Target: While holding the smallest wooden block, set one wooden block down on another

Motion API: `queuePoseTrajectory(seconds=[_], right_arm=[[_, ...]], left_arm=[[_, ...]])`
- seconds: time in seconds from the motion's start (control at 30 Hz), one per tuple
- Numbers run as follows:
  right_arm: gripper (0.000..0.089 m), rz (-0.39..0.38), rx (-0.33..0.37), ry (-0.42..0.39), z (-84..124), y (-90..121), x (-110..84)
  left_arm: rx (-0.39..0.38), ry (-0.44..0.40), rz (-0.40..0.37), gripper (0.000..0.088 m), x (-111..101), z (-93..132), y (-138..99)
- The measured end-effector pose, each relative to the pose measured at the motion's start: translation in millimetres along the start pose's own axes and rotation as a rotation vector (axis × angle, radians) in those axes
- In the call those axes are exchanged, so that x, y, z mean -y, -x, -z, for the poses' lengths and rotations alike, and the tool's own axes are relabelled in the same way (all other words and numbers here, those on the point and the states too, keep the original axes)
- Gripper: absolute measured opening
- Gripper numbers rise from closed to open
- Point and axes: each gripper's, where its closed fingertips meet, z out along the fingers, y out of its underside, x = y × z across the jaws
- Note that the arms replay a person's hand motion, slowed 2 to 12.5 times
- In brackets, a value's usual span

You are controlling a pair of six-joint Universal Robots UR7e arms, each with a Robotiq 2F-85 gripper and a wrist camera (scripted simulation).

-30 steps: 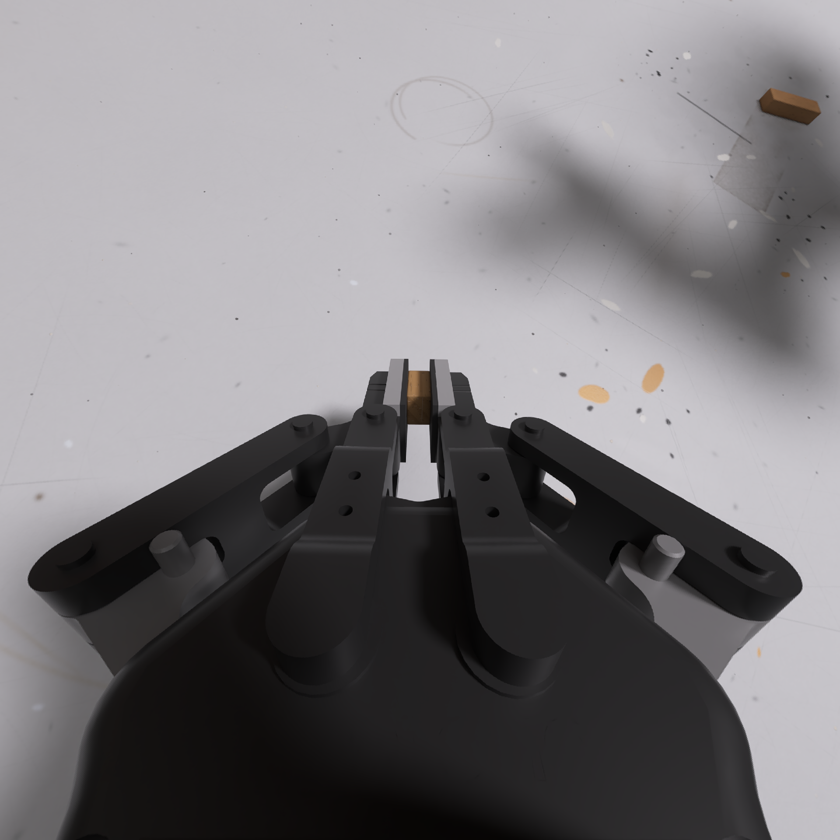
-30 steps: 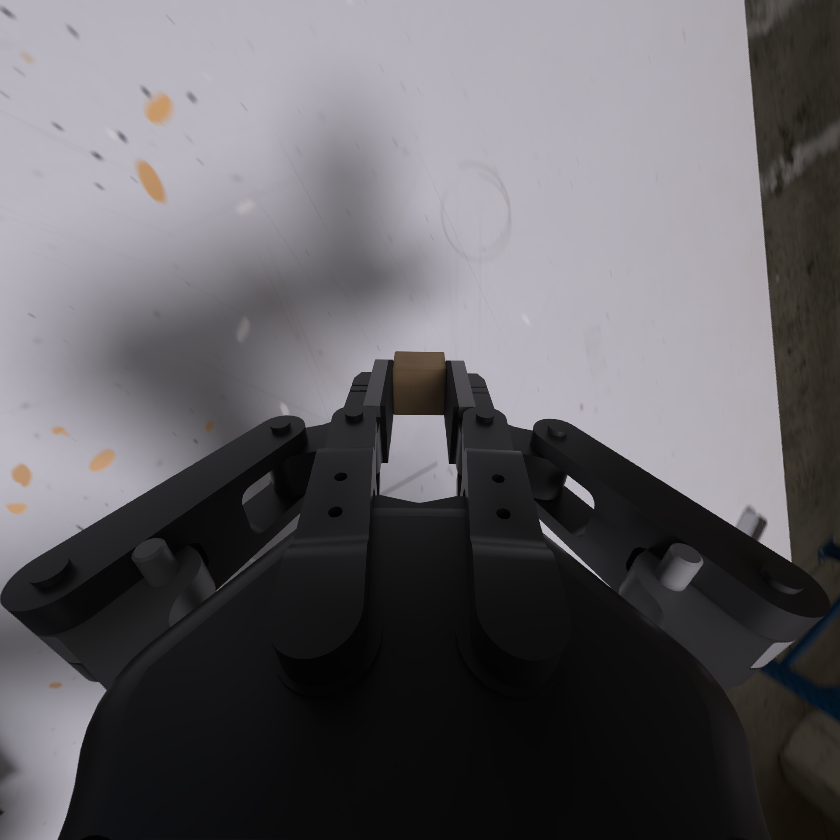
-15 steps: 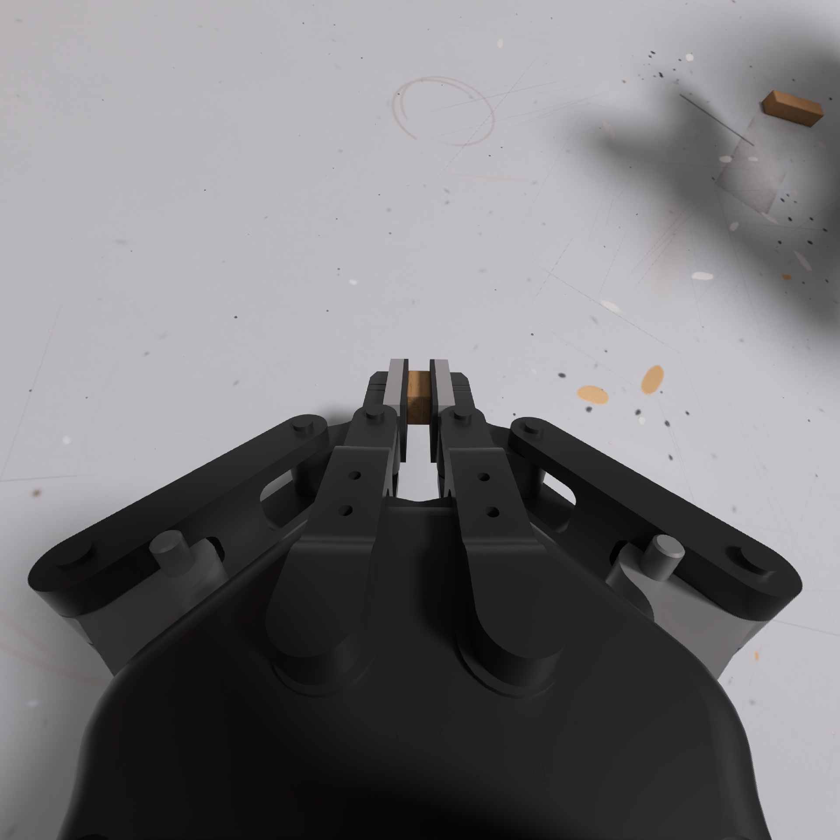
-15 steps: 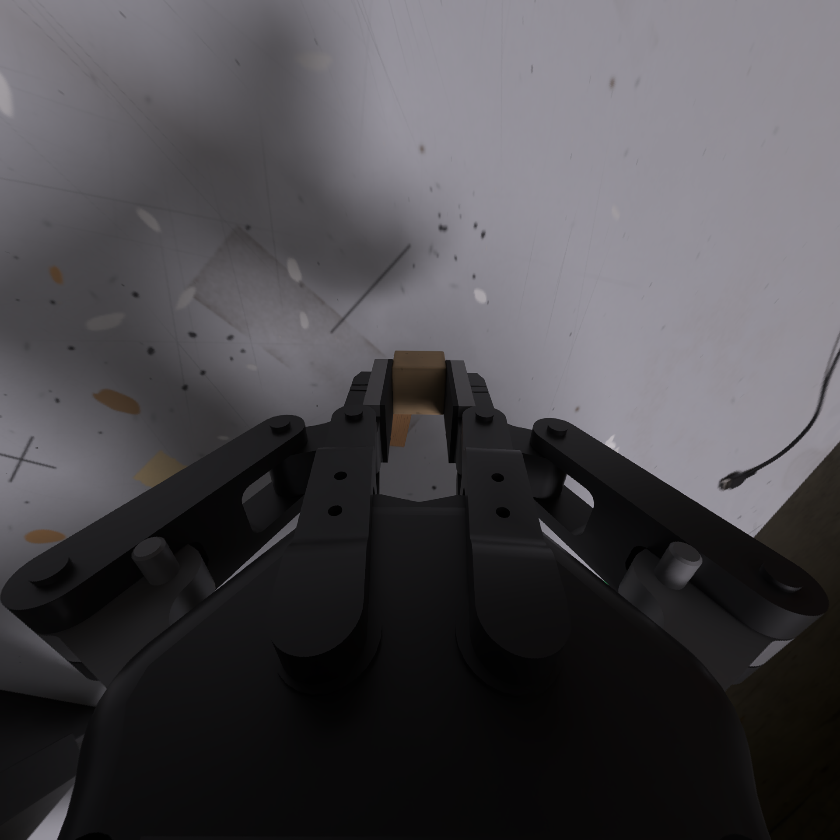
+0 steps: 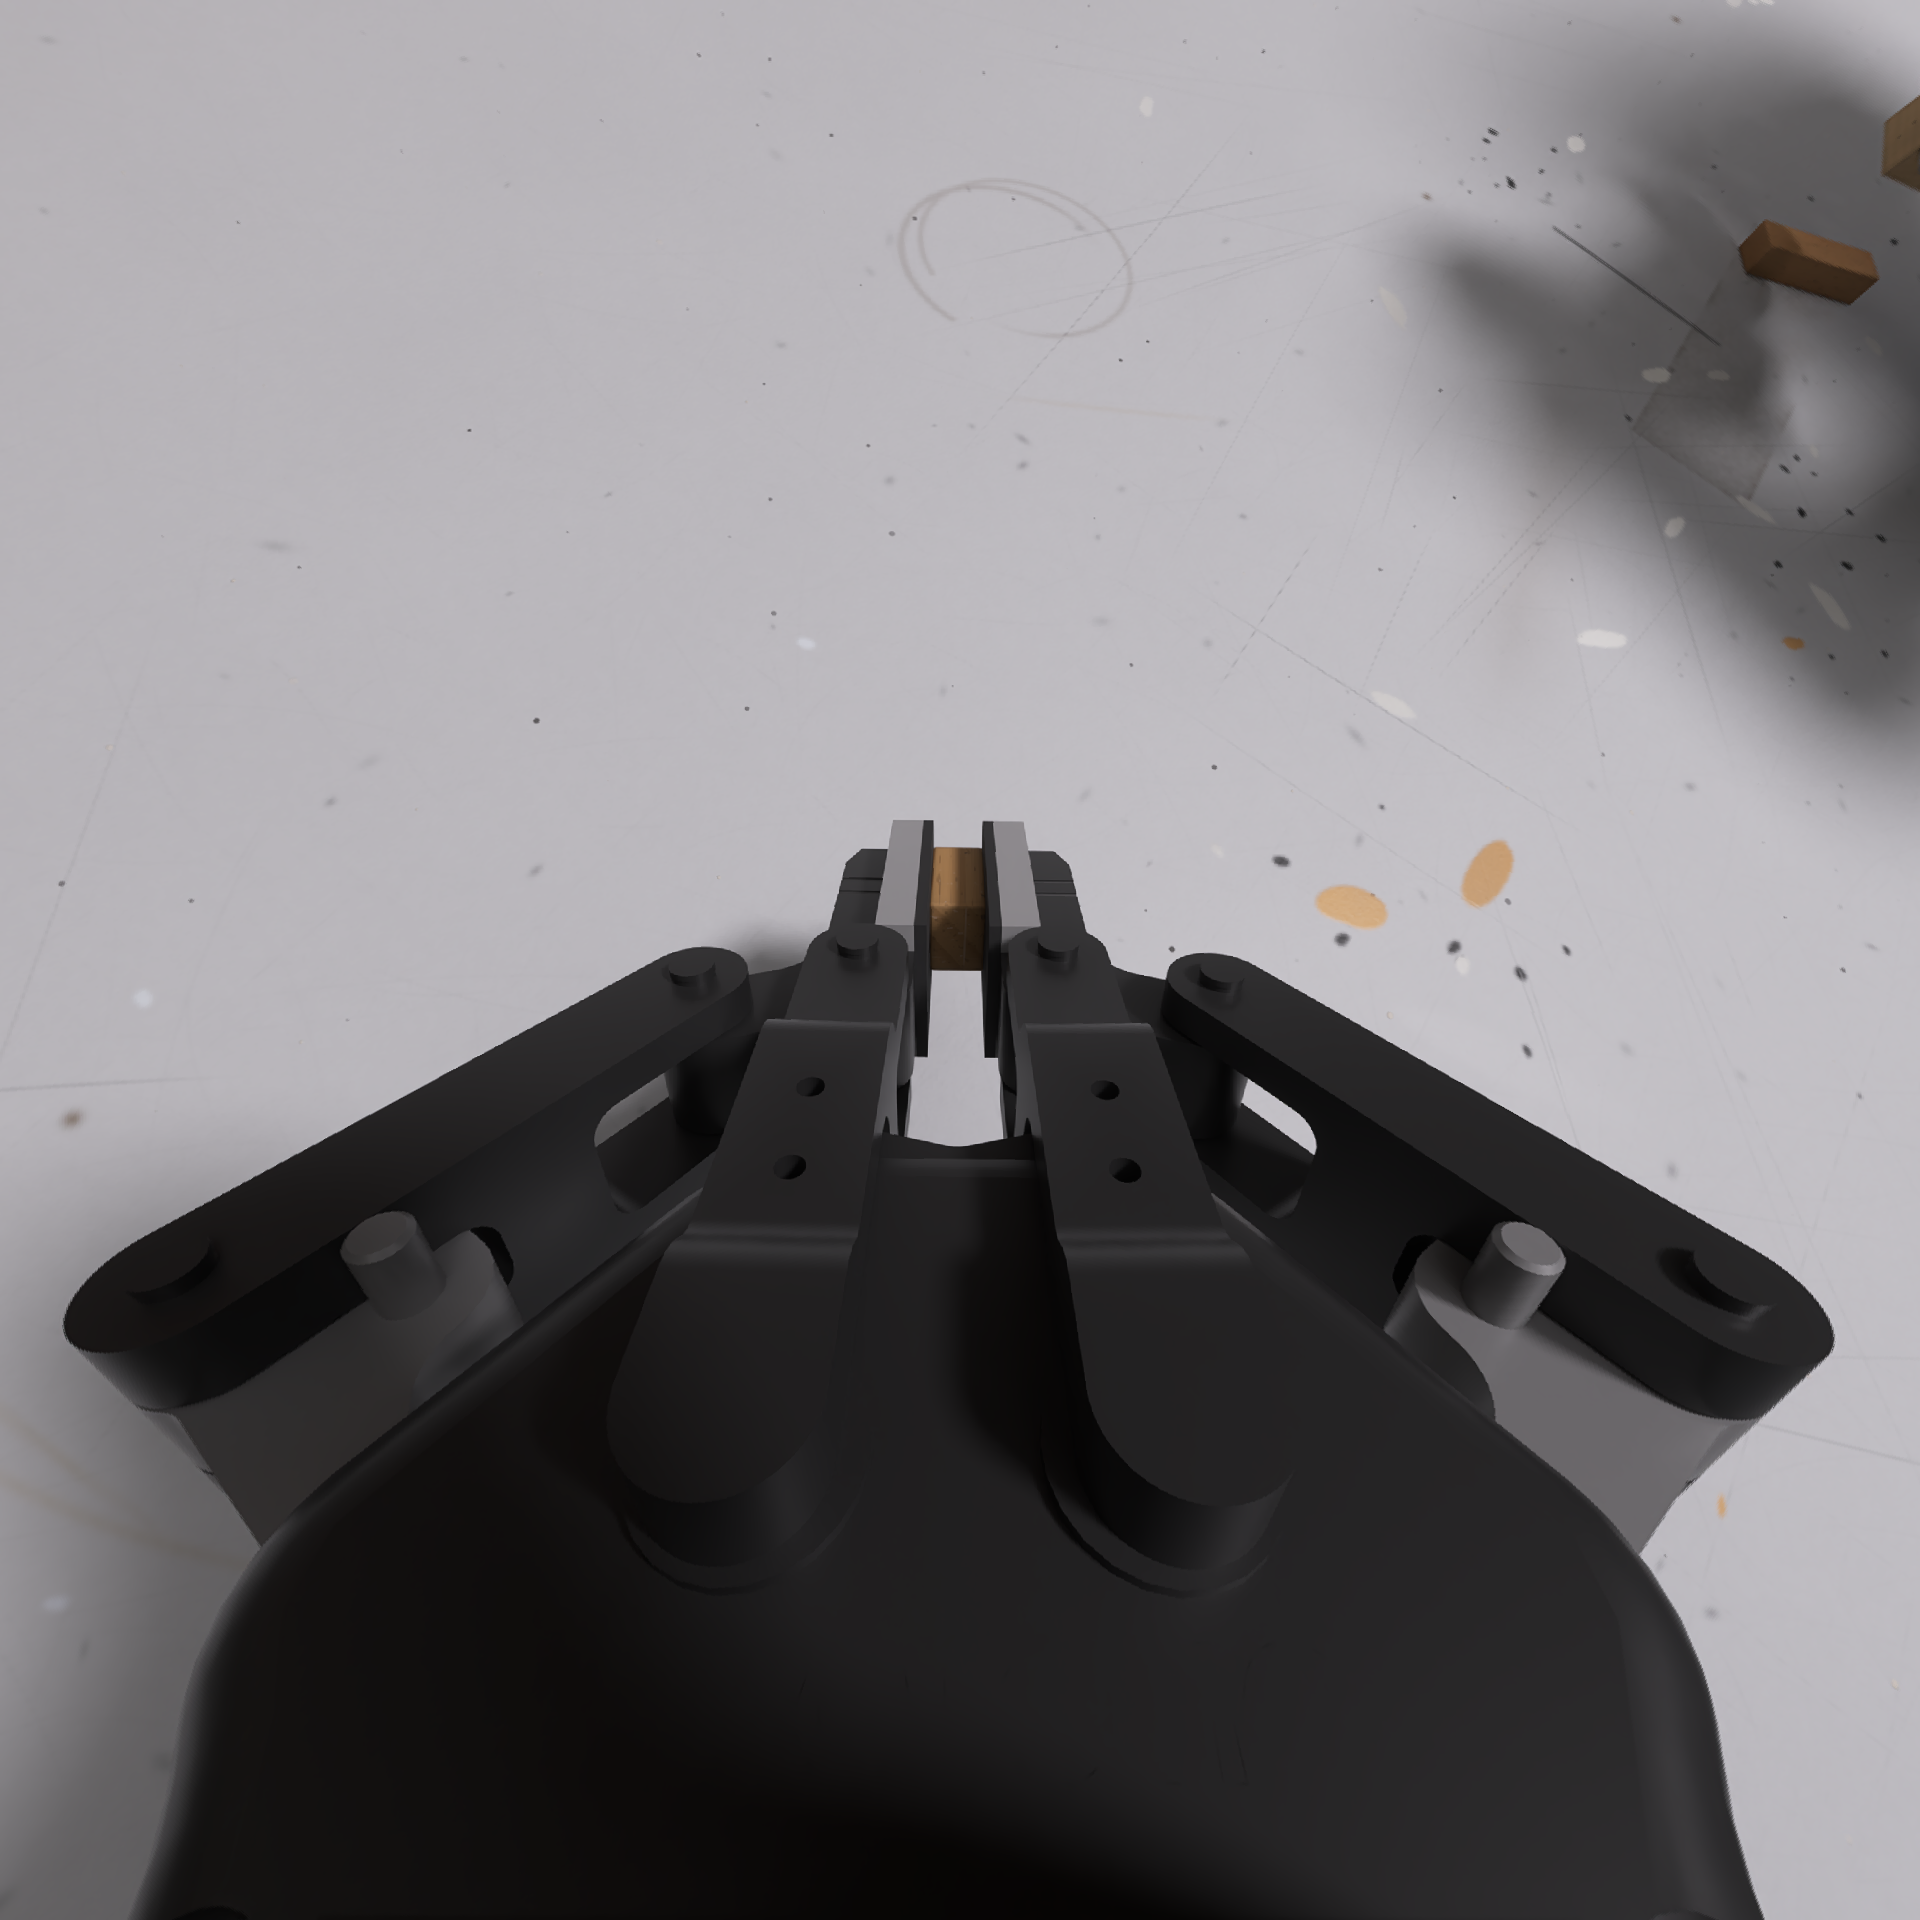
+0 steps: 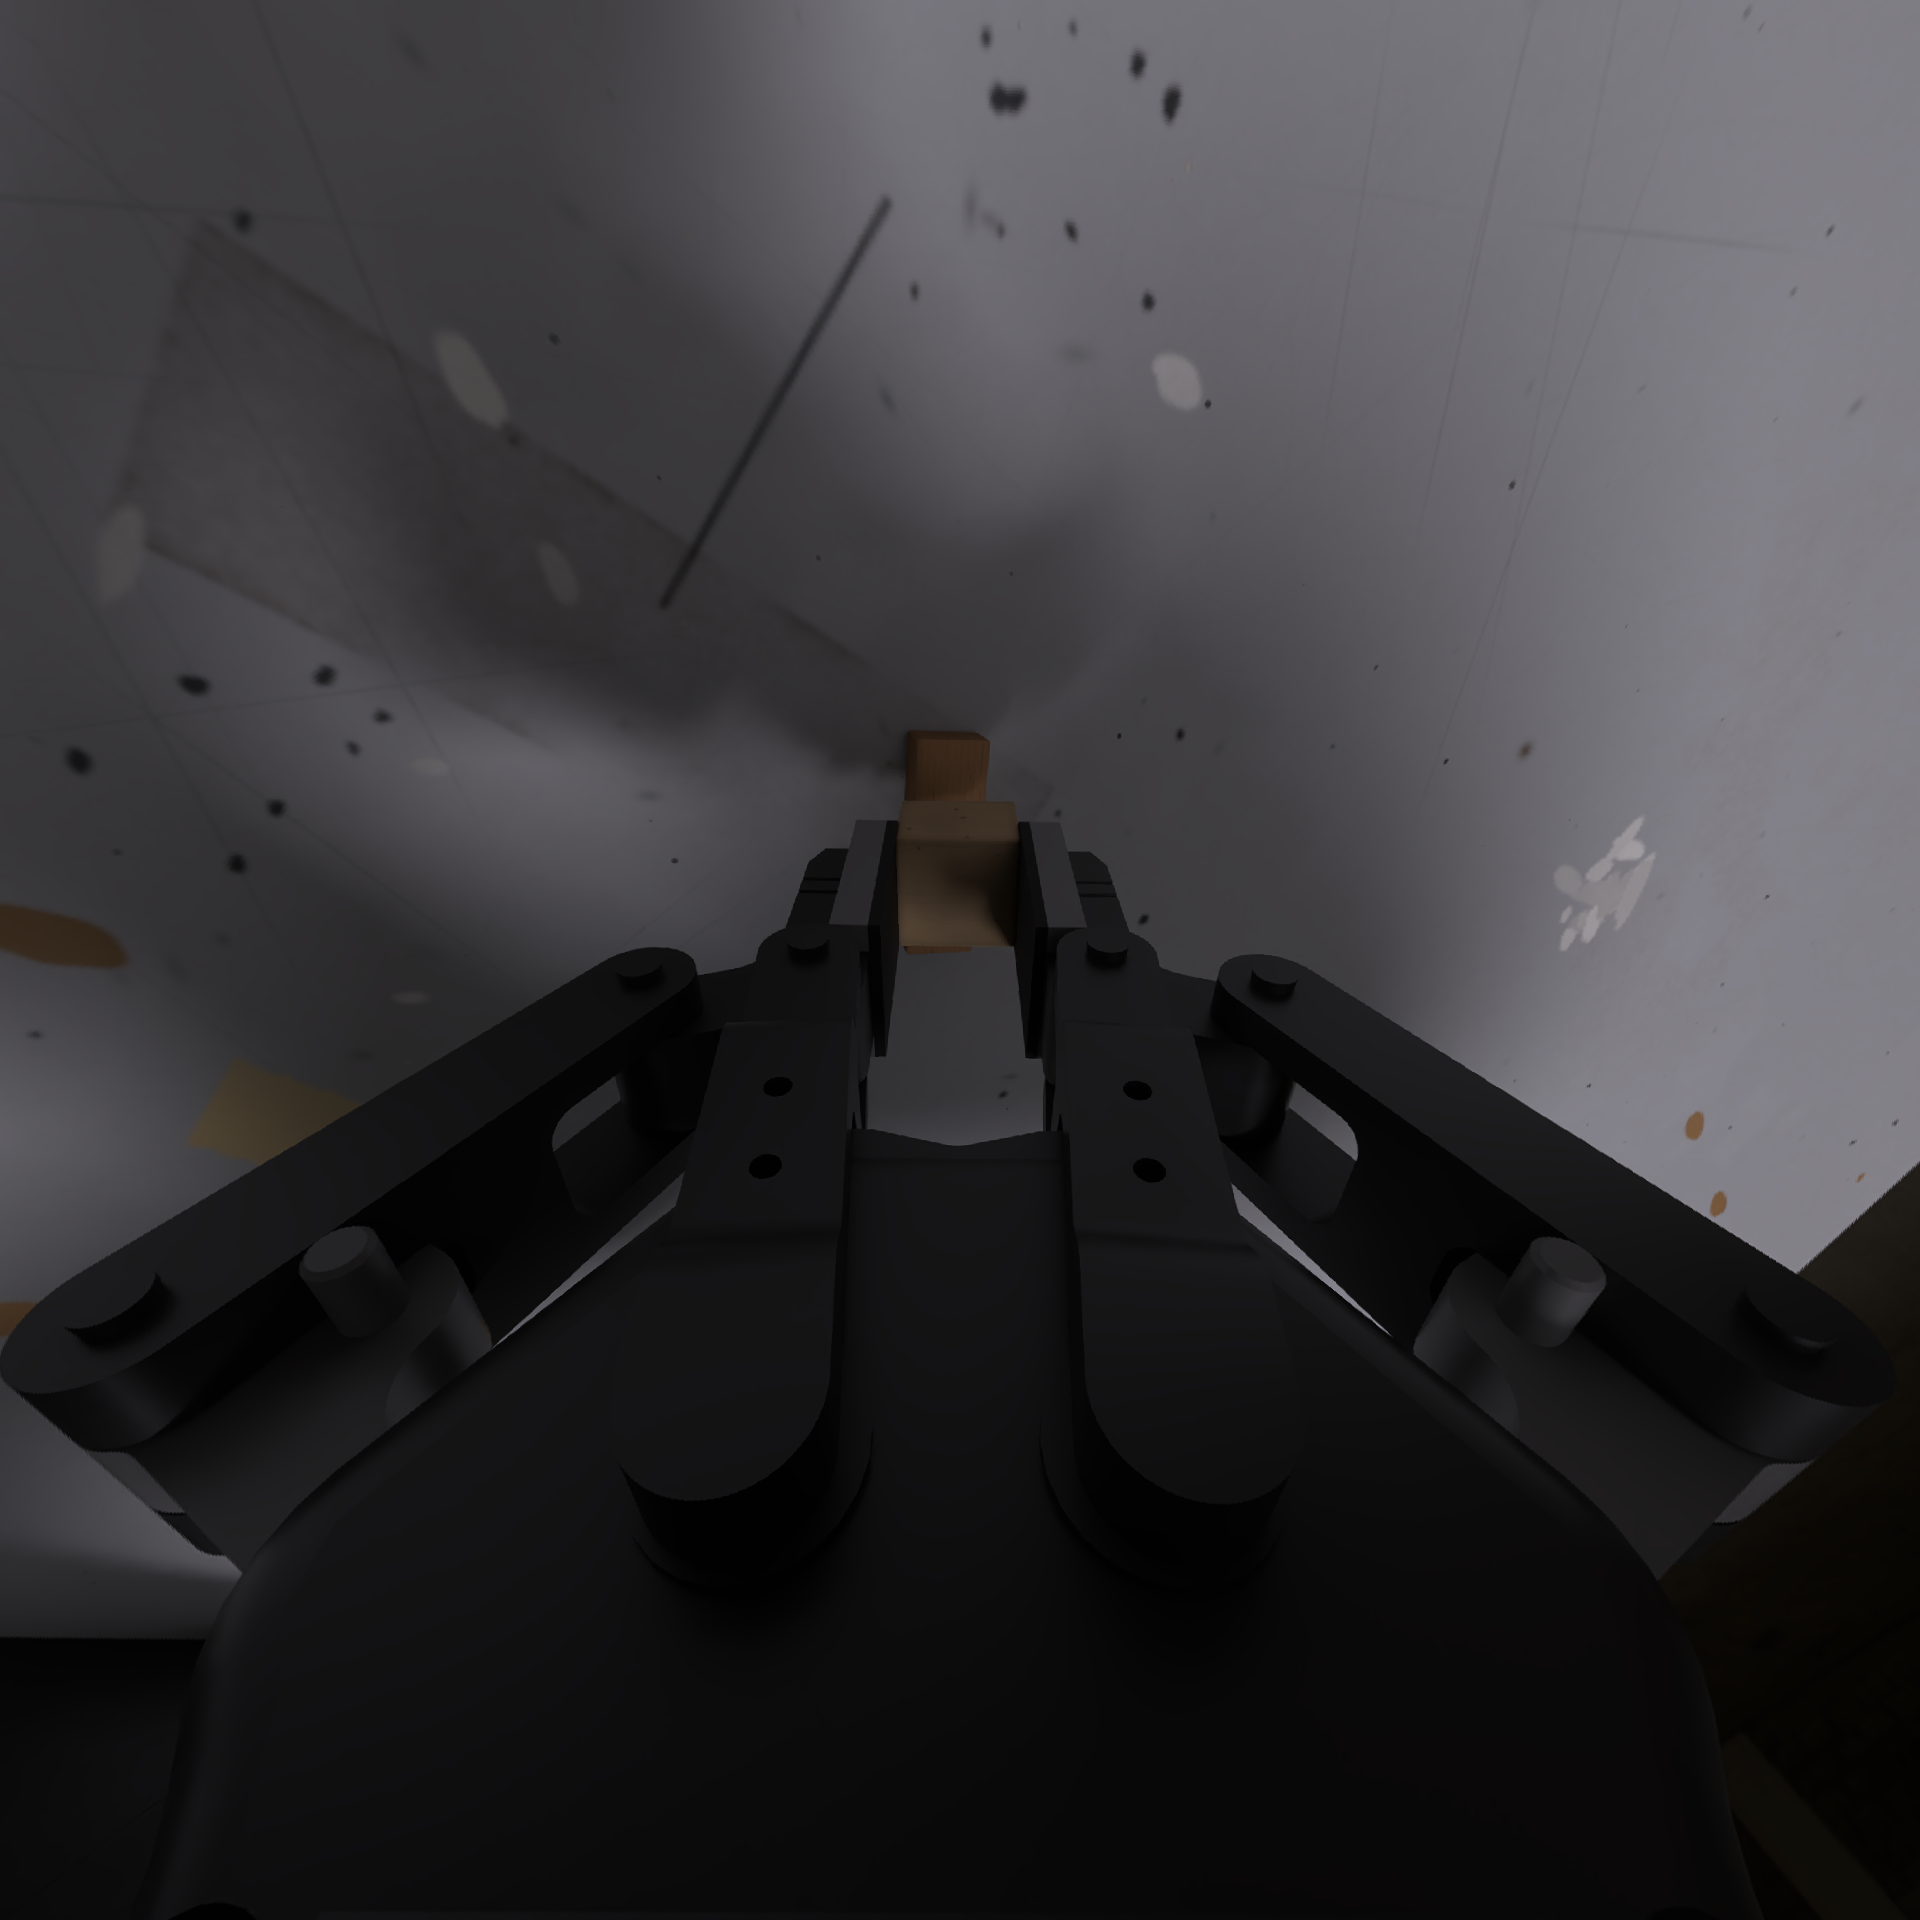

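Observation:
My left gripper (image 5: 957, 862) is shut on the smallest wooden block (image 5: 957, 906), a small orange-brown cube, and holds it above the grey table (image 5: 623, 520). A long brown block (image 5: 1808, 262) lies on the table at the far right. My right gripper (image 6: 956, 847) is shut on a pale wooden block (image 6: 956, 878); a corner of that block also shows at the right edge of the left wrist view (image 5: 1907, 156). In the right wrist view the long block (image 6: 943, 764) lies just beyond and under the pale block. I cannot tell whether they touch.
The table is grey with dark specks, orange spots (image 5: 1351, 904) and a faint ring mark (image 5: 1018, 260). The right arm's shadow covers the area around the long block. The table's edge (image 6: 1766, 1288) runs close at the lower right of the right wrist view, with dark floor beyond.
My right gripper has swung across the table with the pale block and come down close over the long brown block. The left gripper has stayed still with the small block.

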Motion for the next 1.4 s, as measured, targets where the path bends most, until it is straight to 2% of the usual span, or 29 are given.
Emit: queuePoseTrajectory(seconds=[0.23,0.6,0.83,0.93,1.2,1.3,1.4], right_arm=[[0.0200,-0.027,-0.016,0.063,-17,-3,-8.7],[0.0201,-0.061,-0.001,0.095,-28,-2,-12.8],[0.0203,-0.060,-0.015,0.096,-25,-5,-13.3],[0.0250,-0.061,-0.034,0.087,-19,-8,-12.6],[0.0271,-0.063,-0.085,0.010,13,-16,-0.5],[0.0271,-0.057,-0.095,-0.067,30,-16,13.6],[0.0282,-0.043,-0.058,-0.190,49,-3,39.6]], left_arm=[[-0.001,0.000,0.001,0.0082,0,0,0],[-0.004,-0.001,0.002,0.0082,0,0,0],[-0.005,-0.001,0.002,0.0082,0,0,0],[-0.004,-0.001,0.003,0.0082,0,0,0],[-0.005,-0.002,0.006,0.0082,0,0,0],[-0.006,-0.002,0.007,0.0082,0,0,0],[-0.007,-0.002,0.008,0.0082,0,0,0]])
